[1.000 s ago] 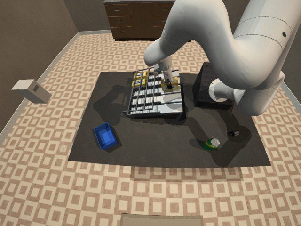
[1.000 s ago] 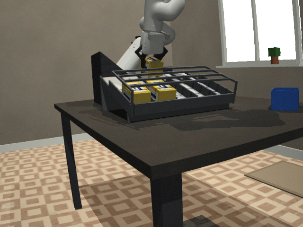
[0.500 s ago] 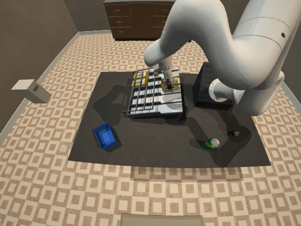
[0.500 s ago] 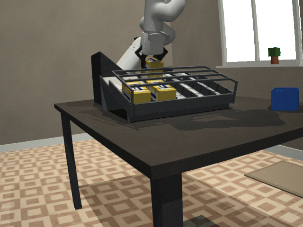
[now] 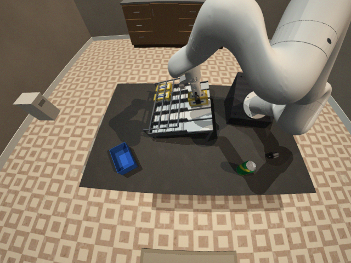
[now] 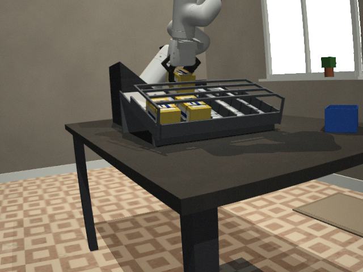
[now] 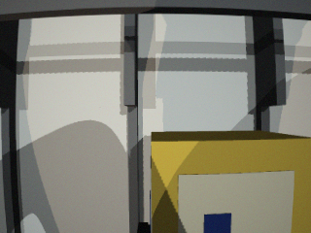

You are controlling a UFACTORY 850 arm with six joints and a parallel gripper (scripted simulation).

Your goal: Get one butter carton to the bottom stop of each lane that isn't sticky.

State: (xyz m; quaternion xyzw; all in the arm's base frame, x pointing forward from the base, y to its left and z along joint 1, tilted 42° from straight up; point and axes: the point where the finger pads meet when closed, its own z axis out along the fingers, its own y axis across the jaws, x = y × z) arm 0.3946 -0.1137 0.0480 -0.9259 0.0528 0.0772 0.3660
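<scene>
The dark wire shelf (image 5: 181, 108) stands on the black table, with five lanes sloping down to a front stop (image 6: 216, 124). Two yellow butter cartons (image 6: 164, 111) (image 6: 194, 108) rest against the stop in the two lanes at one end; they also show in the overhead view (image 5: 163, 87) (image 5: 162, 96). My gripper (image 6: 181, 71) is shut on the third butter carton (image 5: 200, 97) and holds it just above the shelf's high end. In the wrist view this carton (image 7: 228, 184) fills the lower right, above the white lane floor and a dark divider (image 7: 130, 63).
A blue bin (image 5: 123, 158) sits on the table in front of the shelf. A green can (image 5: 245, 167) and a small black object (image 5: 271, 154) lie near my base. The black base block (image 5: 246, 98) stands beside the shelf's high end.
</scene>
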